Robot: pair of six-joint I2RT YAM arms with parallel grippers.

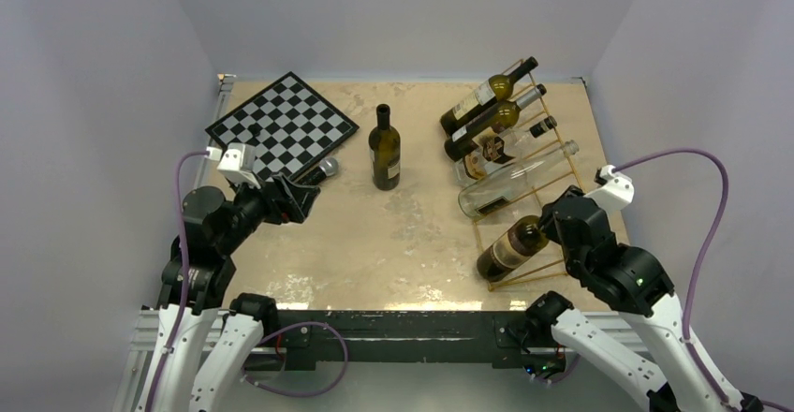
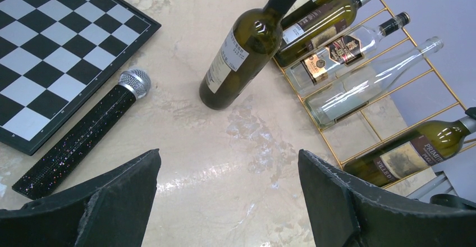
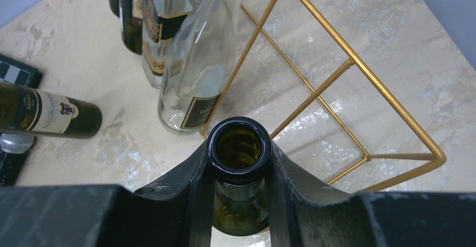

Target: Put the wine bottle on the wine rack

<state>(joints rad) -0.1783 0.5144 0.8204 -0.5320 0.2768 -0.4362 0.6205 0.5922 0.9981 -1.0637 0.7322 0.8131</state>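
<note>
A dark green wine bottle (image 1: 510,248) lies slanted in the nearest slot of the gold-rod wine rack (image 1: 524,276), its base toward the table's middle. My right gripper (image 1: 548,225) is shut on this bottle's neck. In the right wrist view the open mouth (image 3: 239,143) sits between the black fingers (image 3: 196,185), with rack rods (image 3: 352,62) behind. The left wrist view shows the same bottle (image 2: 415,151) at the rack's (image 2: 326,143) near end. My left gripper (image 2: 229,156) hangs open over bare table, holding nothing (image 1: 300,197).
A second dark wine bottle (image 1: 384,150) stands upright mid-table. Several other bottles, dark and clear (image 1: 515,183), fill the rack's farther slots. A chessboard (image 1: 281,122) lies at the back left with a black microphone (image 1: 314,173) beside it. Walls close in on three sides.
</note>
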